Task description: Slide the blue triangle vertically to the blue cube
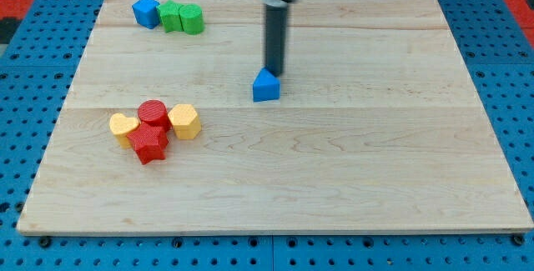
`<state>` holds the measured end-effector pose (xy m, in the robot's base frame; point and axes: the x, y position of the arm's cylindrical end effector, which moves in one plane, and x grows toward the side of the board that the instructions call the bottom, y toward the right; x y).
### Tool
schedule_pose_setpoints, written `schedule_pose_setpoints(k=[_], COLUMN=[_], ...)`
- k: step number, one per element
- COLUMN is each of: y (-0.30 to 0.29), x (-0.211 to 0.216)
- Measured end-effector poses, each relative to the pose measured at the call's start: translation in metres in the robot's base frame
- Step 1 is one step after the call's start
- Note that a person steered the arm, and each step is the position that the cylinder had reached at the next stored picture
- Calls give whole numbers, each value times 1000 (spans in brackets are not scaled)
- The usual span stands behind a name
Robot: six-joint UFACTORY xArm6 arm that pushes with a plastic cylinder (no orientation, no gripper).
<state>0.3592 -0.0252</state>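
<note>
The blue triangle lies near the middle of the wooden board. My tip stands just above it in the view and slightly to the right, touching or almost touching its upper right edge. The blue cube sits at the board's upper left corner, far to the left of and above the triangle.
Two green blocks stand in a row right of the blue cube, touching it. A cluster at the left holds a yellow heart, a red cylinder, a red star-like block and a yellow block.
</note>
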Motion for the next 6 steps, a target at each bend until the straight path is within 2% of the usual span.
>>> schedule_pose_setpoints(k=[1,2,3,4,5,6], y=[-24,56,91,29,-65,-33], x=[-1,3,31,45,24,42])
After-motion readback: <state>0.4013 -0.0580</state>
